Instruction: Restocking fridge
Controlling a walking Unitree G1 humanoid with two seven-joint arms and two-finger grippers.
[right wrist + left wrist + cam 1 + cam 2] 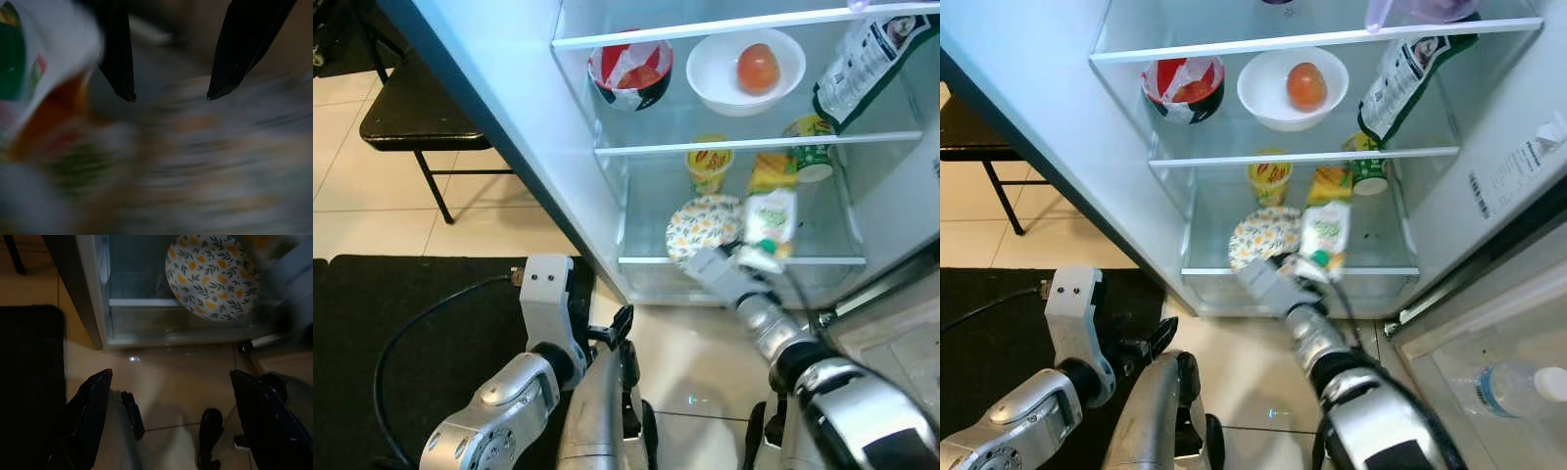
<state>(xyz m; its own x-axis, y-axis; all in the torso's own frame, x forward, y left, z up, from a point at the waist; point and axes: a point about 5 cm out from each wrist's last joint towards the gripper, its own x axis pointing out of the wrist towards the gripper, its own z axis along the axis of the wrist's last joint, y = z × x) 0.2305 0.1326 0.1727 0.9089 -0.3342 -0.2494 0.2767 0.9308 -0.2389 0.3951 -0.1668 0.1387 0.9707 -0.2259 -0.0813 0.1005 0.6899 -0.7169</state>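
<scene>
- Currently right gripper point(171, 98) reaches into the fridge's point(509, 117) lower shelf, fingers spread.
- White-green pouch point(769, 227) lies just beside them, right of the patterned plate point(700, 225).
- Left gripper point(171, 396) hangs low, fingers spread.

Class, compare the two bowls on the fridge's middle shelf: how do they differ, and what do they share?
The white bowl is plain, wide and shallow; the red-and-black bowl is patterned, narrower and deeper. The white bowl holds one round orange-red fruit; the other's contents look red but unclear. Both stand upright on one glass shelf.
</scene>
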